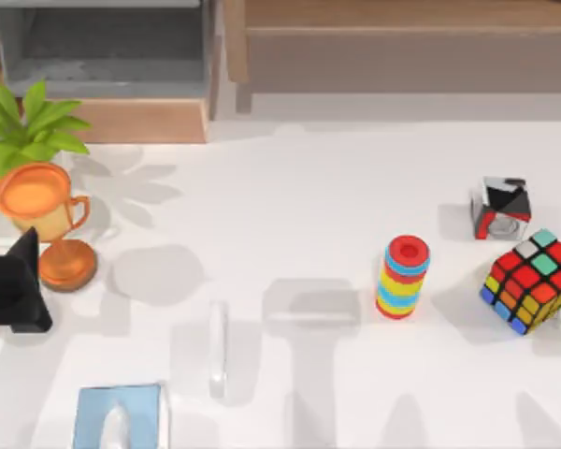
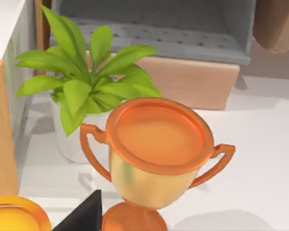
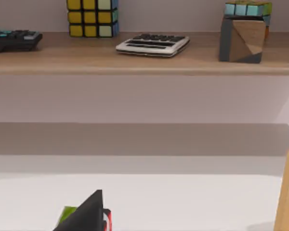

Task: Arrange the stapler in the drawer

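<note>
Stapler free near the front edge, drawer open at the far-left corner

The stapler (image 1: pixel 219 348) lies lengthwise front-to-back, rightward of the left end effector (image 1: pixel 9 285), the nearer arm; its grip state cannot be told. Beyond, the drawer (image 1: pixel 112 84) waits.

Copper-orange trophy cup (image 2: pixel 159 154) sits closest, two handles, upright on the white table (image 2: pixel 260 159). Just behind it, a leafy green plant (image 2: pixel 89 82) in a white pot (image 2: pixel 70 139). Farther back, the drawer (image 2: pixel 183 53): grey inside, light wooden front panel facing the cup. A dark fingertip (image 2: pixel 84 216) pokes in beside the trophy's base. Orange-yellow round rim (image 2: pixel 14 216) at the corner.
</note>
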`<state>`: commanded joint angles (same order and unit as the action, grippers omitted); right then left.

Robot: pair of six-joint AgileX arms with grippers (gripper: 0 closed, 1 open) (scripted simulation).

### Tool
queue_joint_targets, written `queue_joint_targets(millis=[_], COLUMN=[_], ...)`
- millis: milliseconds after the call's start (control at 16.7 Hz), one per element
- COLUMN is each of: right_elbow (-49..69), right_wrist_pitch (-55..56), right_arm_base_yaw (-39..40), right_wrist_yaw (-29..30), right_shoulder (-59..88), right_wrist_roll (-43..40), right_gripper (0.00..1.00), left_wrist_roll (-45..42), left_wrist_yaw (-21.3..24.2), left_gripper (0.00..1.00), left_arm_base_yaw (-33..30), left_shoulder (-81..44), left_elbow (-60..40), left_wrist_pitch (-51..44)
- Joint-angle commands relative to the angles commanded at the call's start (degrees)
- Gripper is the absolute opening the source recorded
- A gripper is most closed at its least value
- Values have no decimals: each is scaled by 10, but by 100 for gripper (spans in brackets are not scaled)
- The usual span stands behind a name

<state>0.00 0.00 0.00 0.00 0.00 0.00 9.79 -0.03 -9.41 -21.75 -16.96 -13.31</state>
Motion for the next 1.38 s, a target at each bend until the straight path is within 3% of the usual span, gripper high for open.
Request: queue_joint_targets(millis=[780,1020,1380], right_elbow=[0,0,0], right_wrist_pitch=[0,0,0], right_arm_base_yaw=[0,0,0], right_wrist_yaw=[0,0,0], right_shoulder=[0,0,0], right_wrist_roll=[0,0,0], right_gripper=[100,100,100], left_wrist_roll=[267,308,314], left_wrist_yaw=[-1,-1,-1], left_gripper=[100,100,100], left_arm_base_yaw=[-256,-296,-299], left_shoulder=[-719,-823,-836], left_elbow=[-462,-534,-543], left_wrist_pitch=[-363,-419,-426])
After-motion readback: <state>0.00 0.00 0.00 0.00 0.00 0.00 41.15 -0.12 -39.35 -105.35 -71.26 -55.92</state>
